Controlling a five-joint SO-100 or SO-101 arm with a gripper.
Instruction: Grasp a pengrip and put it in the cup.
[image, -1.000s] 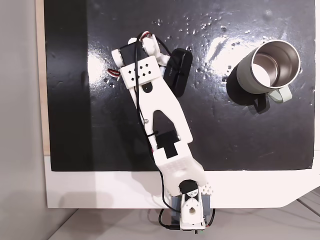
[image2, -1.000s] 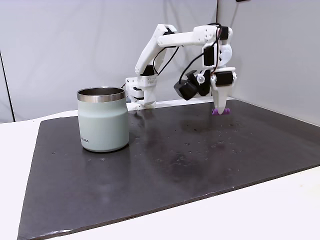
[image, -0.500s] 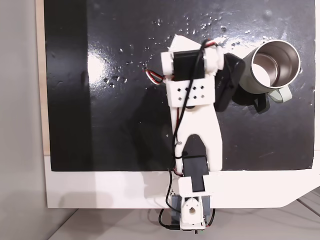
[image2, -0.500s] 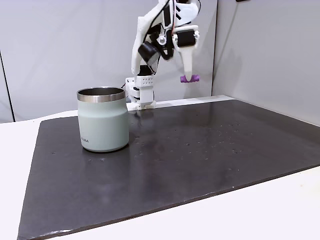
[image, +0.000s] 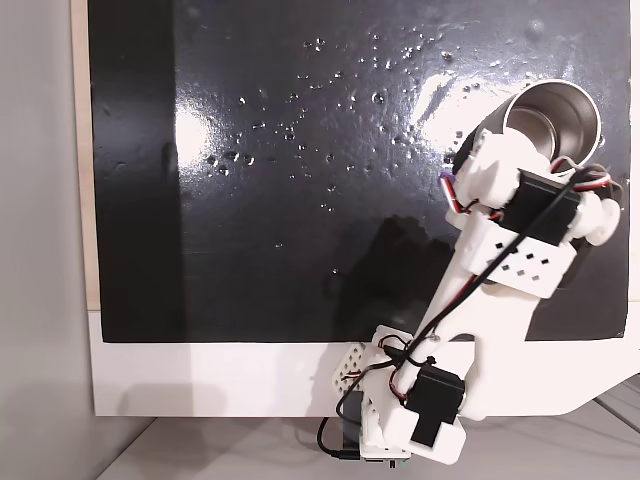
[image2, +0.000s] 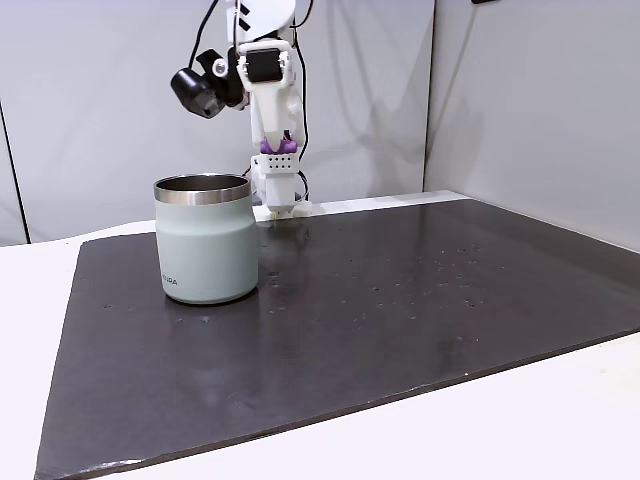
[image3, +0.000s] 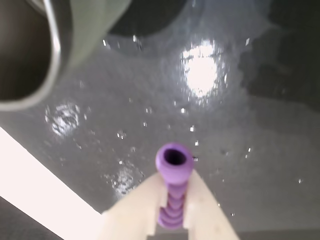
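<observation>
One tool (image2: 273, 150) swinging across counter (image2: 400, 300) from far side, now hovering high beside cup (image2: 206, 240), fingers clamping purple pengrip (image3: 173, 165). Pengrip not yet over cup mouth; release likely coming soon.

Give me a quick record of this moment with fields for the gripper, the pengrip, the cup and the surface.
gripper: the gripper is shut on the pengrip, held up in the air beside the cup
pengrip: the pengrip is purple and ribbed, pinched between the fingers with its open end sticking out; not in the cup yet
cup: the cup stands upright on the mat, nothing visible inside
surface: the black mat is glossy with scattered droplets
</observation>
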